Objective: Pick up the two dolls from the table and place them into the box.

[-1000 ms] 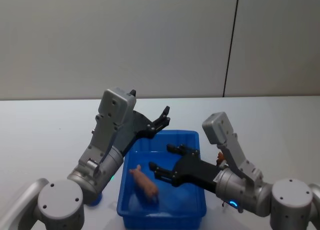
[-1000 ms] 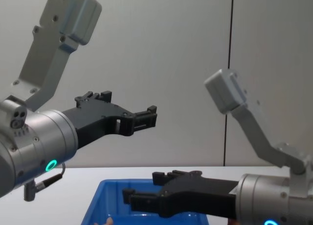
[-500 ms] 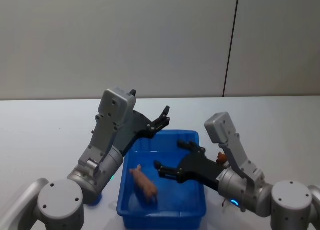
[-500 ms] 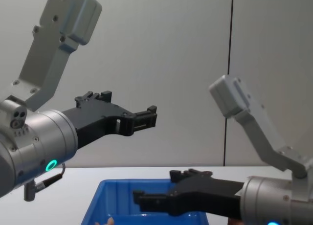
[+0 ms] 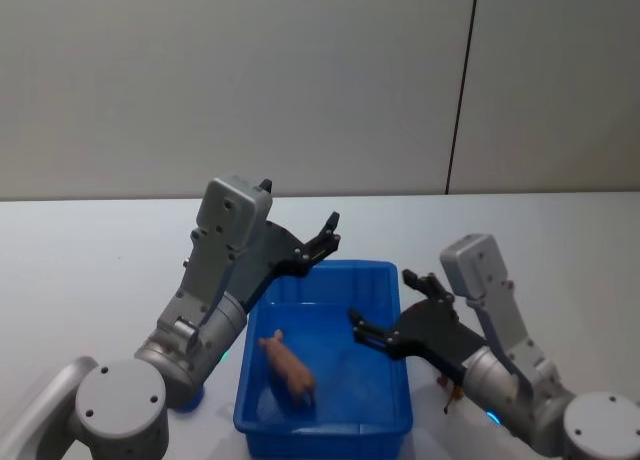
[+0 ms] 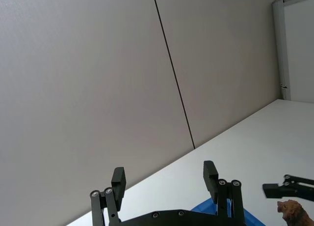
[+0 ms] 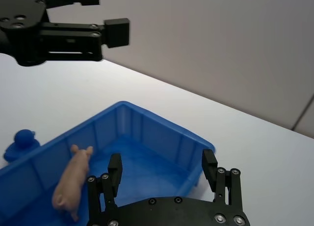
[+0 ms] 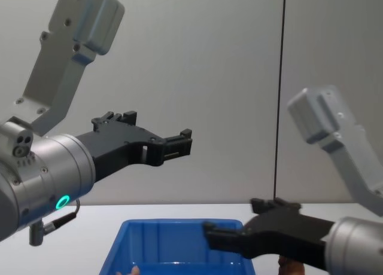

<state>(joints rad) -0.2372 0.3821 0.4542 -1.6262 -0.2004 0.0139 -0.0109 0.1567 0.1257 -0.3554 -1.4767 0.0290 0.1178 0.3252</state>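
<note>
Inside the box [image 5: 340,276], on its floor near the left wall: pink pig doll [image 5: 288,370], lying with its long axis along the box's length, slanting from far left to near right in the head view. Its head is at the far left end there.

Outside the box, on the white surface [image 5: 80,260] off the right rim: brown furry doll [image 6: 294,212], upright, close to a black finger of the right tool, a small gap between them in the left wrist view.

Right tool [image 5: 385,302]: fingers spread wide, holding nothing, hanging low over the right rim of the box and pointing leftward across it. From its own camera, fingers [image 7: 115,168] framing the blue floor, pig off to one side.

Left tool [image 5: 325,238]: also spread and empty, raised well above the far left corner of the box, pointing up and away toward the grey wall.

Nearby: a small round-topped blue object [image 7: 19,141] on the surface just outside the left wall of the box; green ring light [image 8: 61,201] on the left arm; dark vertical seam [image 5: 460,90] in the wall behind.
</note>
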